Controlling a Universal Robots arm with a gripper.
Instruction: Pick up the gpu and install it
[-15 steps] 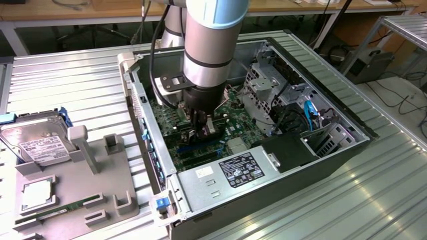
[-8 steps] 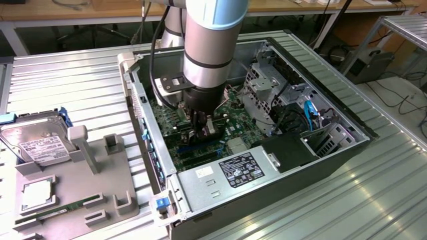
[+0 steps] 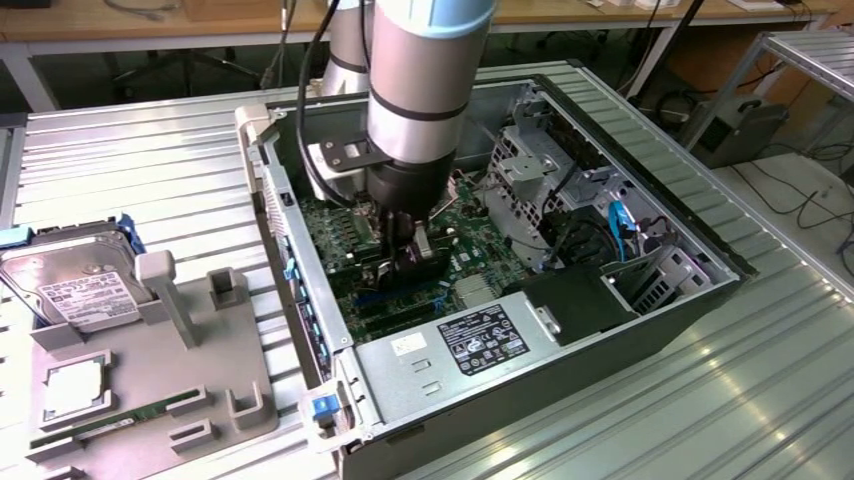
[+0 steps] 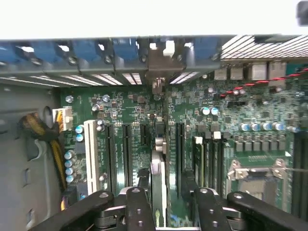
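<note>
Exterior view: hand (image 3: 407, 268), gpu (image 3: 419, 245) inside case (image 3: 667, 300).

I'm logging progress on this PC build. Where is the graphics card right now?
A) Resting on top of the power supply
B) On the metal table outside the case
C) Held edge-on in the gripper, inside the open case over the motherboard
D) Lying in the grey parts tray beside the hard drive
C: the gripper is down inside the computer case, and the graphics card stands edge-on between its fingers above the motherboard slots.

Robotics lab or workshop: ribbed metal worktable (image 3: 747, 400), opened computer case (image 3: 667, 300), grey parts fixture (image 3: 200, 380), wooden benches (image 3: 134, 25), cables on floor (image 3: 814, 200).
</note>
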